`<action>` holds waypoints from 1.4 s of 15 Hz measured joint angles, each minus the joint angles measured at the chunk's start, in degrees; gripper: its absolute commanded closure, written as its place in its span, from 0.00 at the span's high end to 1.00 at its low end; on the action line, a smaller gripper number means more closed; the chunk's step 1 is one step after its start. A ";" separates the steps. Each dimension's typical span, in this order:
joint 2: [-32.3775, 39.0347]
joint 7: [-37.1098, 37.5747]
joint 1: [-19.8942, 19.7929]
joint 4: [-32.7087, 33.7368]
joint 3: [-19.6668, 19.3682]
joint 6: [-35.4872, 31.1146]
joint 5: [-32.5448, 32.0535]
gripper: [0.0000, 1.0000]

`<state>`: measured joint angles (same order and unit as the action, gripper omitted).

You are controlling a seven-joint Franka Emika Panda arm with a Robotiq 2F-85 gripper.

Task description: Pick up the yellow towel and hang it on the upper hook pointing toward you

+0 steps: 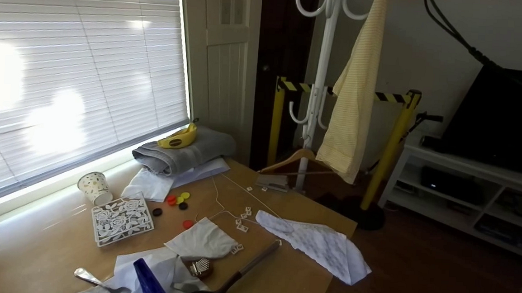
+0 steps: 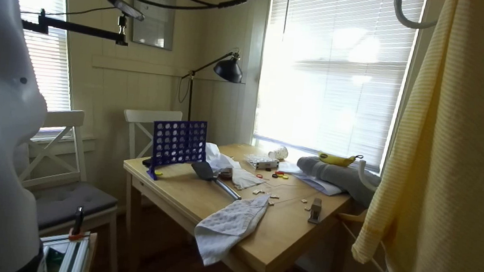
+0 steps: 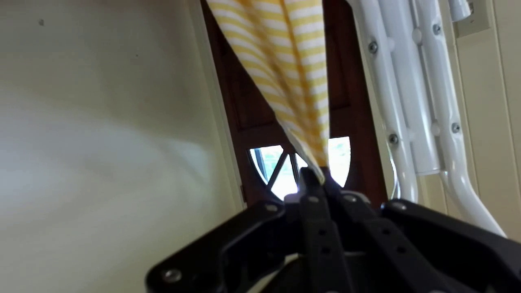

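towel point(image 1: 355, 93) in tool point(image 3: 320, 180), just beside rack point(image 1: 325, 55) | banana pouch point(image 1: 179, 139) on folded cloth point(image 1: 211, 145) | spatula point(image 2: 227, 188) on table point(image 2: 278, 241)

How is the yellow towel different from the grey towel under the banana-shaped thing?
The yellow towel has yellow and white stripes; the grey towel looks mostly plain. The yellow towel hangs down from the gripper; the grey towel lies folded, with the banana-shaped thing on top. Both are cloth.

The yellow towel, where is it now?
In an exterior view, the yellow towel hangs right of the white coat rack's pole; the wrist view shows one end pinched in the gripper.
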<state>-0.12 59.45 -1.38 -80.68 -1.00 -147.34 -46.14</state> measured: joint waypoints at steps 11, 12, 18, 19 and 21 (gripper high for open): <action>-11.04 12.17 -3.98 -13.50 0.05 22.63 -8.14 0.02; -10.74 13.23 -4.18 -14.23 -0.19 22.80 -7.32 0.02; -10.08 14.75 -4.17 -15.29 -0.37 22.80 -6.51 0.01; -10.02 15.78 -4.17 -15.29 -0.41 22.43 -6.19 0.01; -9.56 19.34 -4.18 -15.10 -0.79 20.20 -4.57 0.01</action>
<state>-9.68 78.79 -5.56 -95.77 -1.79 -127.14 -50.71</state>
